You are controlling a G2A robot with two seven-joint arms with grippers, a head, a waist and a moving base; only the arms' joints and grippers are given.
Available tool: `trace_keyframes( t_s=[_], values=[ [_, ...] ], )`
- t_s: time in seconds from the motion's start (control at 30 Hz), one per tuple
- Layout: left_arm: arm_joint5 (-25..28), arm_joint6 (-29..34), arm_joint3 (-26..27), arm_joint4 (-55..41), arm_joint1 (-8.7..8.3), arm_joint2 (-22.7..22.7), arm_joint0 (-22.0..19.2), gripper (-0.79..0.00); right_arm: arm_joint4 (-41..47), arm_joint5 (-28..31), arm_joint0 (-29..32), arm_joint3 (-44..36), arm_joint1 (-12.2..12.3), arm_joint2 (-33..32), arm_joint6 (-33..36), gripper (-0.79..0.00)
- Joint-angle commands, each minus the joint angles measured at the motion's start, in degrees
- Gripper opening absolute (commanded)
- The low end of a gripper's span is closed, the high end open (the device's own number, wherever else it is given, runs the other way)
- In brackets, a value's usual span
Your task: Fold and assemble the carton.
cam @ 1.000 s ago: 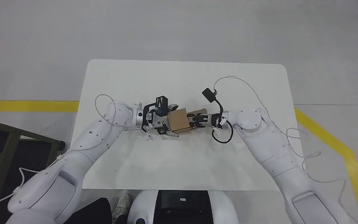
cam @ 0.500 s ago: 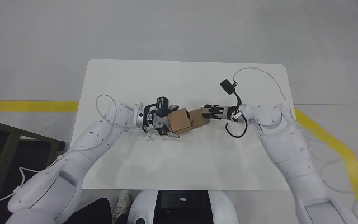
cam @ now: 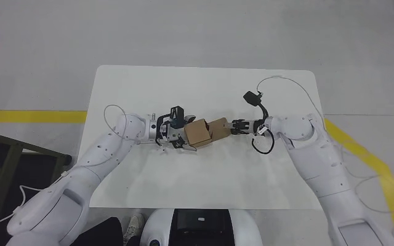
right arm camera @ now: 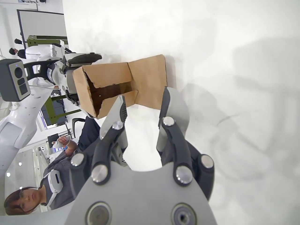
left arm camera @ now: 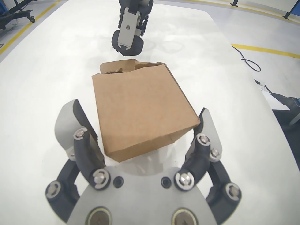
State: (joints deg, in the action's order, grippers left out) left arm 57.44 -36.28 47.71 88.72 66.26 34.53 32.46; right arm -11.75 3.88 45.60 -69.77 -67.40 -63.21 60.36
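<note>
Carton [cam: 198, 132] was held on its side over the middle of the white table [cam: 154, 86], seen from above, between the two grippers. In the left wrist view, the left gripper [left arm camera: 138, 114] had its fingers spread wide, clasping the carton's closed end. In the right wrist view, the right gripper [right arm camera: 144, 101] stood partly open, gripping nothing, with an open flap [right arm camera: 147, 80] just at its fingertips.

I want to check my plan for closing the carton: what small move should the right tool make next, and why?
Probably ease the right tool forward to press the outstretched flap inward. The carton is open at the end facing it, its inside visible; this tool is open near the flap, and the left tool grips the far end, so it should withstand a push.
</note>
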Motion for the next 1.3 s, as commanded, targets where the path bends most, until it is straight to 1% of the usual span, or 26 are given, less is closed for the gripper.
trace_keyframes(
  t_s=[0.0, 0.1, 0.23, 0.3, 0.53, 0.93, 1.1, 1.27],
  values=[
    [-0.23, -0.05, 0.4, -0.29, -0.2, 0.47, 0.6, 0.0, 0.01, 0.81, -0.39, 0.87, -0.07, 0.37, -0.31, -0.496],
    [-0.38, 0.07, 0.88, -0.62, -0.56, 1.2, 1.48, 0.0, -0.05, 1.77, -1.01, 2.16, -0.19, 0.9, -0.75, -0.499],
    [-0.49, 0.52, 1.7, -0.86, -1.01, 2.04, 2.67, 0.0, -0.18, 2.49, -1.95, 3.96, -0.38, 1.58, -1.59, -0.477],
    [-0.46, 0.87, 2.16, -1.0, -1.17, 2.4, 3.17, 0.0, -0.07, 2.6, -2.34, 4.79, -0.48, 1.82, -2.07, -0.48],
    [-0.08, 2.29, 3.29, -1.59, -1.52, 3.53, 4.01, 0.0, 2.21, 4.09, -3.02, 6.55, -0.84, 2.66, -1.69, -0.471],
    [0.56, 3.91, 3.87, -2.12, -1.29, 4.23, 4.05, 0.0, 4.86, 4.96, -4.32, 9.52, -1.8, 5.25, -1.5, -0.459],
    [0.56, 4.08, 3.74, -1.93, -1.2, 4.22, 3.97, 0.0, 9.37, 6.56, -4.25, 10.13, -2.13, 5.31, 0.33, -0.465],
    [0.56, 4.02, 3.59, -1.91, -1.12, 4.09, 3.87, 0.0, 10.82, 6.79, -4.17, 9.05, -2.04, 5.01, 1.34, -0.471]
  ],
)
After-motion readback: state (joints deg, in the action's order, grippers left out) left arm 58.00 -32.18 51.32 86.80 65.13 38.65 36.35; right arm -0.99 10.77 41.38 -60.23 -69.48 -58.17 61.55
